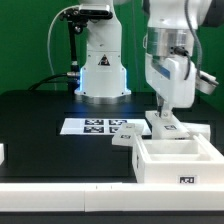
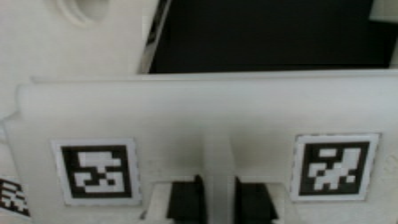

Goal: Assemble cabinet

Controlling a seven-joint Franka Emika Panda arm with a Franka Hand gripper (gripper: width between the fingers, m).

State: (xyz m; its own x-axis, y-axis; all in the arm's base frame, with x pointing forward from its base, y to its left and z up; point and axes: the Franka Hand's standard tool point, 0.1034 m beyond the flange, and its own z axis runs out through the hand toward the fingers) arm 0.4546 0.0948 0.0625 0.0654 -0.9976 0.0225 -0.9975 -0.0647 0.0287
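**Gripper (image 1: 164,113) squeezed narrow at a cabinet panel (image 1: 165,125)**

Arm's down on the exterior view's right. The fingers (image 2: 173,200) are drawn close together right at the tagged white panel, can't tell if they actually pinch it. The open box (image 1: 160,170) sits just beside it, nearer the camera, with a small block (image 1: 125,140) between box and marker board (image 1: 98,127)

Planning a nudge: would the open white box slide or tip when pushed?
The open box looks low, wide and flat-based, so it probably slides rather than tips. Its hollow inside and thin walls suggest it is light for its size, yet likely stiff.
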